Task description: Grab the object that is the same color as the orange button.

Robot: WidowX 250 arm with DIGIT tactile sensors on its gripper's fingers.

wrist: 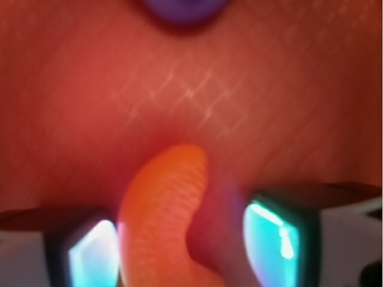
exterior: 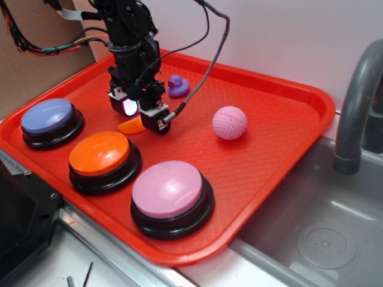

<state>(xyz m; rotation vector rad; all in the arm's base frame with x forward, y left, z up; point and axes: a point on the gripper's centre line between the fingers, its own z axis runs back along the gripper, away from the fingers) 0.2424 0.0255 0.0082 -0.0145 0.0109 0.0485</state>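
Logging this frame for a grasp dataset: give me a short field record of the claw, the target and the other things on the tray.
target: orange crescent, flat on the red tray
claw: open, straddling the crescent, one fingertip on each side
matching button: orange button, front left
other buttons: purple-blue button, pink button
distractors: purple duck, pink ball

A small flat orange crescent (exterior: 130, 126) lies on the red tray (exterior: 269, 137), just behind a large domed orange button (exterior: 99, 153) on a black base.
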